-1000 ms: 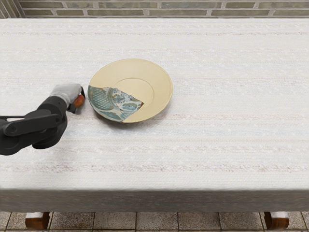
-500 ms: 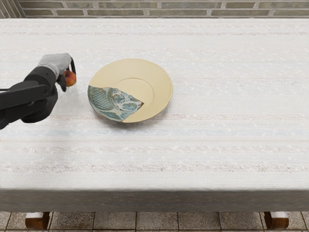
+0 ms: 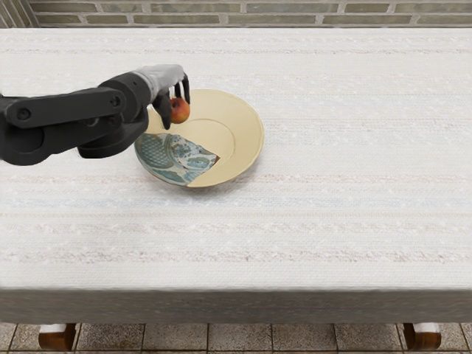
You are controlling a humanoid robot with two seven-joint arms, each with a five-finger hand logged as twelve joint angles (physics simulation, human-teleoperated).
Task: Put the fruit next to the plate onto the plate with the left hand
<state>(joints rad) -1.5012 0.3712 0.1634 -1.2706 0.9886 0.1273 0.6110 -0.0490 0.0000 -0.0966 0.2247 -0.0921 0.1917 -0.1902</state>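
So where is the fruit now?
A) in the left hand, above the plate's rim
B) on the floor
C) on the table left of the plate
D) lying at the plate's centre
A: the left hand grips the fruit, fingers closed, over the plate.

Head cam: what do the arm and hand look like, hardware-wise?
Only the left arm shows: matte black, chunky rounded links with round joint housings. The left hand has a light grey shell and black fingers. No cables or markings visible.
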